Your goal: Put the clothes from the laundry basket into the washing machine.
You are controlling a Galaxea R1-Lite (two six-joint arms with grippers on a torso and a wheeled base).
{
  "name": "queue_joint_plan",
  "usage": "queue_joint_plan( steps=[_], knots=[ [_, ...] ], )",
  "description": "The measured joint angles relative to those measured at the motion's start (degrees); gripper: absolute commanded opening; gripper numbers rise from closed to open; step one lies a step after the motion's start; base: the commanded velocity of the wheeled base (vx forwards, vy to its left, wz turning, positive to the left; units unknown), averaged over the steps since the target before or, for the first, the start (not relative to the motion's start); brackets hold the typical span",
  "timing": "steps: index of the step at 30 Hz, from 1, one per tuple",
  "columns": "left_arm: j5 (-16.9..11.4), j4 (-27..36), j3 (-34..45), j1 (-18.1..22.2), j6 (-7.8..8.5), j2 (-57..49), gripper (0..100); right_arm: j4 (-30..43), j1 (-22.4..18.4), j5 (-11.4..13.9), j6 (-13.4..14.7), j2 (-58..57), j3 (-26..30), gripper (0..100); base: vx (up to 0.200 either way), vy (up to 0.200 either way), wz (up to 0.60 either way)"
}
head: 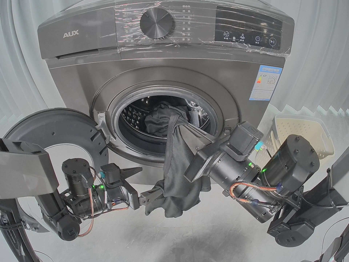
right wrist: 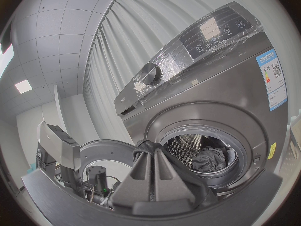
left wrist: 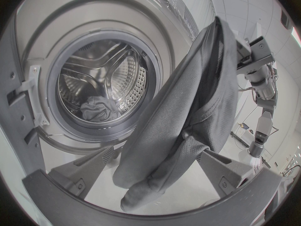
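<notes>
Starting with the head view: the right gripper (head: 184, 126) sits mid-frame at the mouth of the washing machine (head: 203, 77), fingers clenched on the grey garment (head: 176, 171), which hangs down past the door ring. Lower left, the left gripper (head: 142, 185) is spread wide, its lower finger just beside the cloth's bottom fold. A second garment (head: 158, 120) lies inside the drum. The laundry basket (head: 309, 131) stands at the right edge, beside the machine.

Over to the left wrist view: the grey garment (left wrist: 185, 123) drops between the parted fingers (left wrist: 91, 167); whether they touch it, I cannot tell.

Right wrist view now: both fingers (right wrist: 141, 176) are pressed together, the grey garment (right wrist: 142, 145) pinched at their tips, the second garment (right wrist: 210, 159) in the drum beyond.
</notes>
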Motion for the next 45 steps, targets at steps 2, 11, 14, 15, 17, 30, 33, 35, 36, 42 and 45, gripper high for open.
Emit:
queue_joint_plan(
  steps=[2, 11, 14, 15, 17, 30, 33, 35, 36, 42, 45],
  knots=[
    [0.1, 0.0, -1.4, -0.4, 0.05, 1.6, 100, 0.0, 0.3, 0.0, 0.0, 0.1, 0.0, 0, 0.0, 0.0, 0.0],
    [0.1, 0.0, -8.7, -1.2, 0.05, 9.1, 100, -0.1, 1.0, -0.1, 0.0, 0.1, 0.3, 0, 0.0, 0.0, 0.0],
    [0.2, 0.0, -10.5, -1.6, 0.05, 11.4, 100, -0.2, 1.3, -0.1, 0.0, 0.1, 0.4, 0, 0.0, 0.0, 0.0],
    [0.2, 0.0, -11.1, -1.7, 0.05, 12.2, 100, -0.2, 1.4, -0.1, 0.0, 0.1, 0.4, 0, 0.0, 0.0, 0.0],
    [0.4, 0.0, -12.7, -2.0, 0.02, 13.9, 100, -0.2, 1.6, -0.1, 0.0, 0.1, 0.4, 0, 0.0, 0.0, 0.0],
    [0.8, 0.0, -18.1, -2.3, -0.09, 21.1, 0, -0.8, 1.9, -0.3, 0.1, -0.2, 0.6, 0, 0.0, 0.0, 0.0],
    [0.8, -0.1, -18.2, -2.0, -0.06, 21.5, 0, -0.8, 1.9, -0.3, 0.1, -0.2, 0.6, 0, 0.0, 0.0, 0.0],
    [0.8, -0.1, -18.2, -1.8, -0.06, 21.6, 0, -0.8, 1.7, -0.4, 0.1, -0.3, 0.6, 0, 0.0, 0.0, 0.0],
    [1.0, -0.1, -18.1, -1.7, -0.06, 21.6, 0, -0.8, 1.5, -0.4, 0.1, -0.3, 0.6, 0, 0.0, 0.0, 0.0],
    [2.0, -0.1, -17.9, 0.0, -0.2, 20.2, 0, -0.8, 0.8, -0.4, 0.1, -1.0, 3.0, 0, 0.0, 0.0, 0.0],
    [2.4, -0.1, -17.6, 1.0, -0.44, 17.9, 0, -0.5, 0.5, -0.4, 0.1, -1.5, 6.1, 0, 0.0, 0.0, 0.0]
  ],
)
